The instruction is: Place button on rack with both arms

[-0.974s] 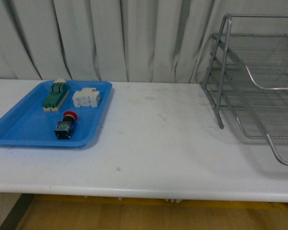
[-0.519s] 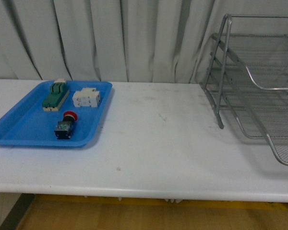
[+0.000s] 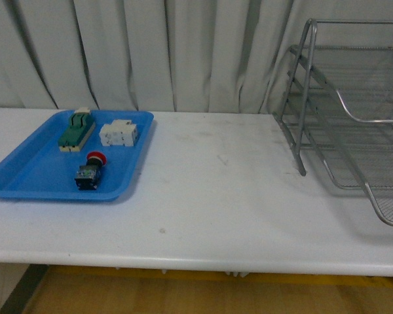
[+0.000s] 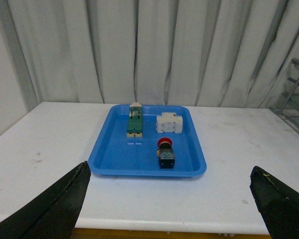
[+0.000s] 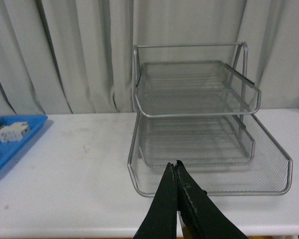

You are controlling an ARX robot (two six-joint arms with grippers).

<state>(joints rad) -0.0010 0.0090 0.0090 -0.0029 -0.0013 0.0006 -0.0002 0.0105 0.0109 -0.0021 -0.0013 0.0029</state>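
Unmoved across the last second in the front view: button (image 3: pixel 90 171), blue tray (image 3: pixel 59 194) and rack (image 3: pixel 306 98) all where they lay, neither arm in sight. Nearest, in the left wrist view, left gripper (image 4: pixel 169 168) with fingers spread wide apart, holding nothing, aimed over the table edge at the blue tray (image 4: pixel 104 144). In the right wrist view, right gripper (image 5: pixel 175 167) with fingers pressed together on nothing, pointed at the rack (image 5: pixel 197 114). Farther out, white table (image 3: pixel 216 196); on its left part the blue tray, and in the tray's near half the button (image 4: pixel 165 153), lying on its side, red cap toward the back, touched by nothing. Behind it in the same tray, green-and-cream switch (image 3: pixel 76 129) and white block (image 3: pixel 118 134), side by side, near the button but apart from it. Well off to the right, the rack. Beyond everything, grey curtain (image 3: pixel 150 52). Judged as the very start: no approach begun. Next, probably: lower the left gripper over the button's dark body, clear of the white block, close, lift, then carry rightward for the right arm and the rack.
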